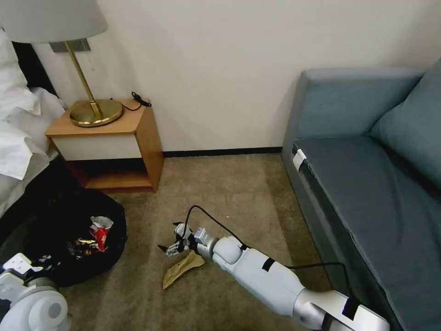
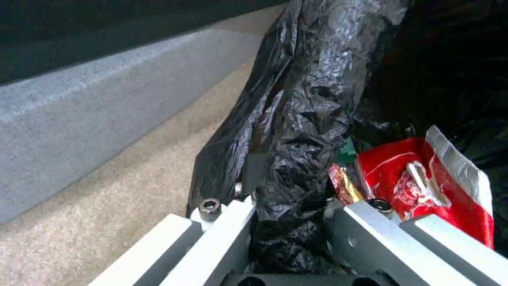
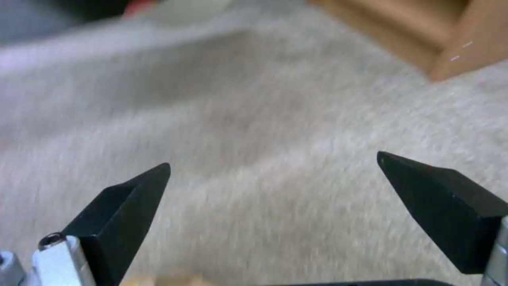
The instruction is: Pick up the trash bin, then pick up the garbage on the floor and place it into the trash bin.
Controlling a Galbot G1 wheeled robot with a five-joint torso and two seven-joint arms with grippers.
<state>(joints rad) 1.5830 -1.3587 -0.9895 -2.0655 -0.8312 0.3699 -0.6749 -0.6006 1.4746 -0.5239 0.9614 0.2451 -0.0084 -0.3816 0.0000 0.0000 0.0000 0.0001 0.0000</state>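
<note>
The black trash bin (image 1: 69, 216) with its crinkly liner is at the lower left, by my left arm (image 1: 27, 294). In the left wrist view my left gripper (image 2: 288, 212) is shut on the bin's bag-covered rim (image 2: 296, 131). Inside the bin lie a red snack packet (image 2: 428, 186) (image 1: 102, 232), a yellow-and-dark wrapper (image 2: 345, 187) and a bit of green. A crumpled brown paper bag (image 1: 181, 270) lies on the carpet. My right gripper (image 1: 172, 247) hovers low at the bag's upper end. In the right wrist view the right gripper (image 3: 274, 161) is open, with only carpet between its black fingertips (image 3: 132, 198).
A wooden nightstand (image 1: 115, 138) with a brass lamp (image 1: 94, 112) stands against the wall behind the bin. White bedding (image 1: 18, 128) is on the left. A blue-grey sofa (image 1: 367, 184) borders the right. Open carpet (image 1: 229, 193) lies between them.
</note>
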